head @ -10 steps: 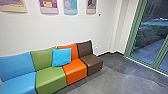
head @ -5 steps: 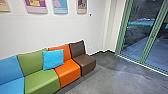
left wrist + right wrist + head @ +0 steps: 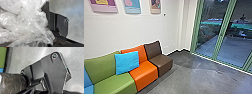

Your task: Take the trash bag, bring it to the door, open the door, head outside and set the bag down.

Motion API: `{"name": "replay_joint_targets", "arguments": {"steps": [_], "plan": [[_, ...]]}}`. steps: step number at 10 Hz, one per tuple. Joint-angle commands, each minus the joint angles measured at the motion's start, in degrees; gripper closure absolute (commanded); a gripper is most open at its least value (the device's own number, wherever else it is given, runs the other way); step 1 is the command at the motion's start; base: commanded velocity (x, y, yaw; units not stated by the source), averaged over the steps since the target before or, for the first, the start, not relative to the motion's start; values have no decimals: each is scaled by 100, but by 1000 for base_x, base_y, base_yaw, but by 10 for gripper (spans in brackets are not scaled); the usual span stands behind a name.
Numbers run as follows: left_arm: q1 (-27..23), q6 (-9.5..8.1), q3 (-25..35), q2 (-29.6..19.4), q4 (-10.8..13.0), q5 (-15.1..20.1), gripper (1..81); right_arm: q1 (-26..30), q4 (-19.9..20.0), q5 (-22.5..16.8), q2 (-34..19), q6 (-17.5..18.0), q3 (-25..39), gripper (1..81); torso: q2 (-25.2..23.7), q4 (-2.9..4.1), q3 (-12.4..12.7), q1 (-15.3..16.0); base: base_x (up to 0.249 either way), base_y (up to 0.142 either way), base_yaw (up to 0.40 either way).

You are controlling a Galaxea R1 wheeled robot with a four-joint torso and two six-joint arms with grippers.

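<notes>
Nearest, in the left wrist view, crumpled clear plastic of the trash bag (image 3: 25, 21) is heaped in shiny folds, its outline cut off and what lies inside or behind it hidden. How far the left gripper is open I cannot tell, nor exactly how the plastic is held. Close by in the right wrist view is wrinkled, glossy brown-black film (image 3: 12, 83), also cut off; whether it belongs to the same bag is unclear. For the right gripper, I cannot tell its opening or whether it has hold of anything. Beyond is the grey floor (image 3: 184, 80). The right wrist view catches mere slivers of orange, green and blue, while the head view lays out the seats: a blue seat (image 3: 88, 88) mostly cropped away, a green seat (image 3: 116, 83) cut by the frame, then an orange seat (image 3: 144, 72) and a brown seat (image 3: 161, 62). A bright blue cushion (image 3: 127, 62) leans on the green and orange backs, covering part of both. Farther off, the white wall (image 3: 134, 30) carries posters (image 3: 132, 6) with their tops cut off. Past the green-framed glass (image 3: 220, 32), the head view also gives paving (image 3: 234, 50) and a teal strip (image 3: 240, 25) among dark shapes too murky to name.
</notes>
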Motion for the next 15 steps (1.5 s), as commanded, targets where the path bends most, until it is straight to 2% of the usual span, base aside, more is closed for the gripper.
{"name": "replay_joint_targets", "arguments": {"steps": [1,11,12,15], "plan": [[-250,9,59,-123,37,455,811,238,-62,-368,-170,-23,67,10,0,0,0,5,0,0,-267],[-259,9,59,-79,46,455,811,220,-62,-385,57,-23,-231,10,0,0,2,5,0,0,-284],[-267,9,50,-71,46,455,811,220,-70,-438,216,-31,-311,10,0,0,2,5,0,0,-297],[-276,18,-151,61,46,473,811,159,-202,-508,962,-93,-1081,10,0,0,2,5,0,0,-301]]}}
